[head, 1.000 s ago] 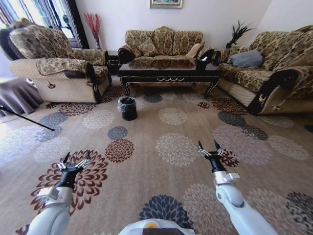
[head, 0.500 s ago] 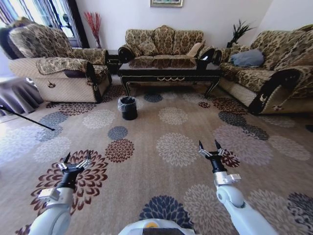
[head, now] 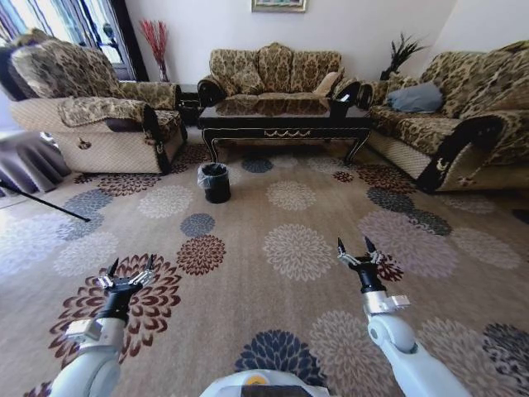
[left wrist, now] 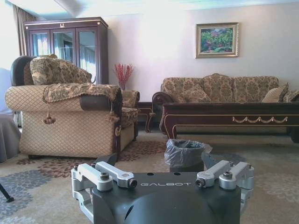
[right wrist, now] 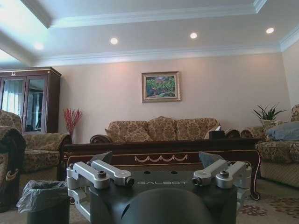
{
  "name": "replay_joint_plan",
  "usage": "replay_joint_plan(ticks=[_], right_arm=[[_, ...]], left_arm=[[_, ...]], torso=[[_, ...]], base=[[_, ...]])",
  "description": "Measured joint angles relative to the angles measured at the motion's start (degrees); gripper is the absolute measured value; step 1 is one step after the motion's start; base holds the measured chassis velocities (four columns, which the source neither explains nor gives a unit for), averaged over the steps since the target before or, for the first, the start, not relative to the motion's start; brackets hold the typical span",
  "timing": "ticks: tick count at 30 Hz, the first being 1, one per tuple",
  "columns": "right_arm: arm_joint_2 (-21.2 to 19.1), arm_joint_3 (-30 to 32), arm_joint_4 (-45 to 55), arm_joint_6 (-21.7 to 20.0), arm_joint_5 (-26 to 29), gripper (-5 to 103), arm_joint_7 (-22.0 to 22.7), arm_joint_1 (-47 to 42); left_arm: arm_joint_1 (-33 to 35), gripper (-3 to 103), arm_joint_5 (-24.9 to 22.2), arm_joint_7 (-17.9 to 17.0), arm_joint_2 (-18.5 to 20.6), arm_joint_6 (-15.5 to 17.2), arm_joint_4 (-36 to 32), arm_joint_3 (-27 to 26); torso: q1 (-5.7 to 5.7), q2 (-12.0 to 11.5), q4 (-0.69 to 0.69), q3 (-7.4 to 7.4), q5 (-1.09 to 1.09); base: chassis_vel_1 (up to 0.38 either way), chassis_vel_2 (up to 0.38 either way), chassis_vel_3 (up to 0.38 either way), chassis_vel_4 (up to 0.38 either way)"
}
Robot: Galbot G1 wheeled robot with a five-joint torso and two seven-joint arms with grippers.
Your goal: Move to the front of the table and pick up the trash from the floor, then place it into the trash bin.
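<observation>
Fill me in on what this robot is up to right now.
Nothing is being handled. The robot faces the table across the floor, some way back. The left gripper and right gripper are open, empty, held out low over the carpet. The trash bin stands near the table's left front leg.
</observation>
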Motion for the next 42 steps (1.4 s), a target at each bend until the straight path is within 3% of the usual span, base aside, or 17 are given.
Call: replay_joint_plan(ticks=[7, 27, 42], right_arm=[[0.0, 0.5, 0.3, 0.2, 0.0, 100, 0.0, -0.5], [0.6, -0.1, 0.3, 0.3, -0.4, 100, 0.1, -0.4], [0.4, 0.3, 0.9, -0.4, -1.8, 100, 0.4, -1.0]], left_arm=[[-0.2, 100, 0.0, -0.3, 0.0, -0.2, -0.1, 0.1], [0.2, 100, -2.8, 5.7, 0.6, -1.6, -0.6, -0.5], [0.2, 100, -3.5, 7.6, 0.7, -1.1, -0.3, -1.3]], torso=[[0.00, 0.0, 0.00, 0.00, 0.00], [0.22, 0.9, -0.01, 0.62, 0.00], [0.56, 4.0, -0.01, 3.38, -0.01]], base=[[0.000, 0.000, 0.000, 0.000], [0.000, 0.000, 0.000, 0.000], [0.000, 0.000, 0.000, 0.000]])
